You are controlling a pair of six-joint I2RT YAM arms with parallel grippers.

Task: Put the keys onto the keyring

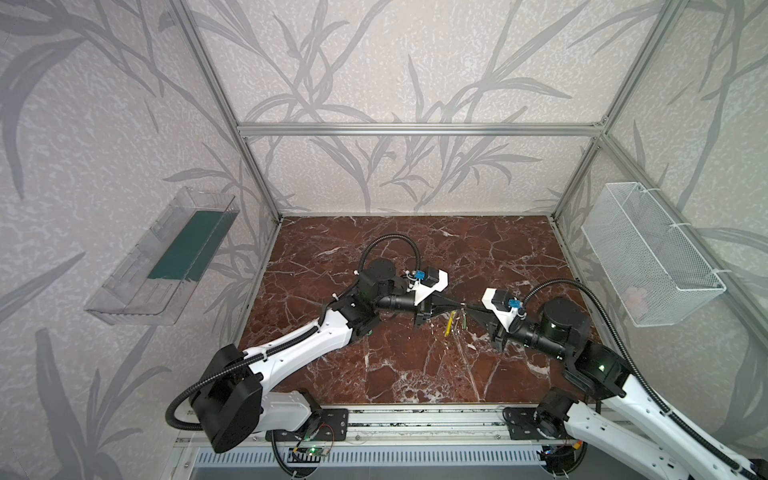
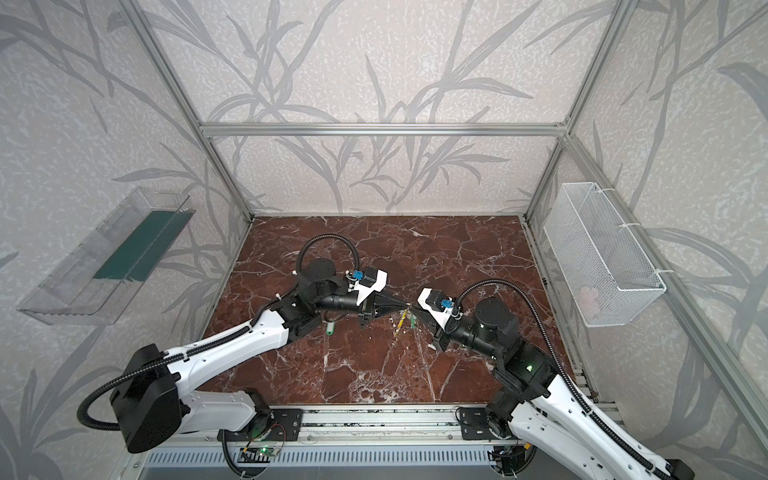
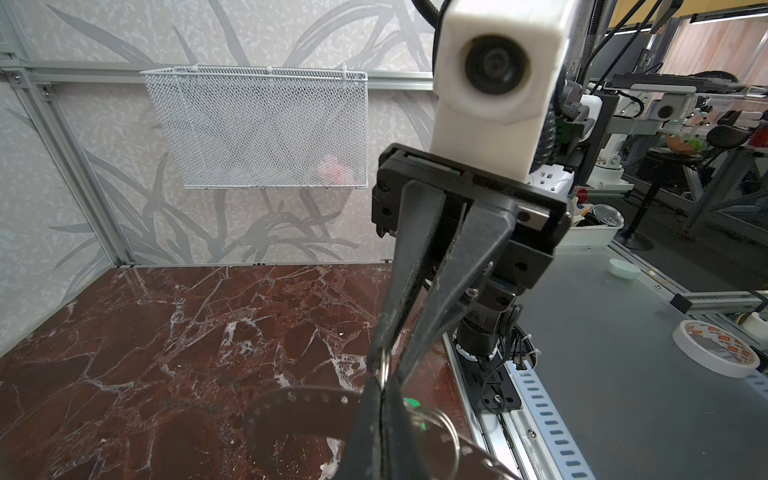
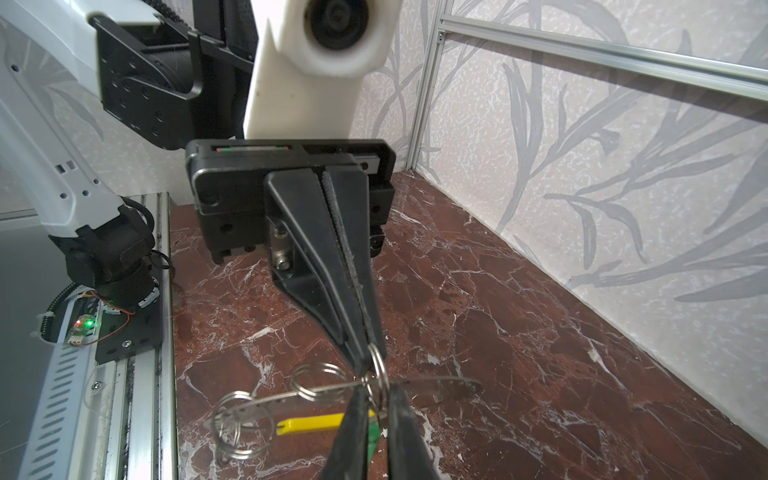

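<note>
Both top views look steeply down from high up and far off, taking in the whole marble table (image 1: 374,374) with the left claw (image 1: 457,308) and right claw (image 1: 468,308) meeting tip to tip. The left wrist camera (image 4: 336,25) and right wrist camera (image 3: 494,64) each sit just behind their own claw, sighting close along its fingers at the opposite claw. They therefore face each other and share the keyring (image 4: 436,384) between the tips.

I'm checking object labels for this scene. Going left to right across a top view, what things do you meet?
clear wall tray → loose green-tagged key → keyring → white mesh basket
</note>
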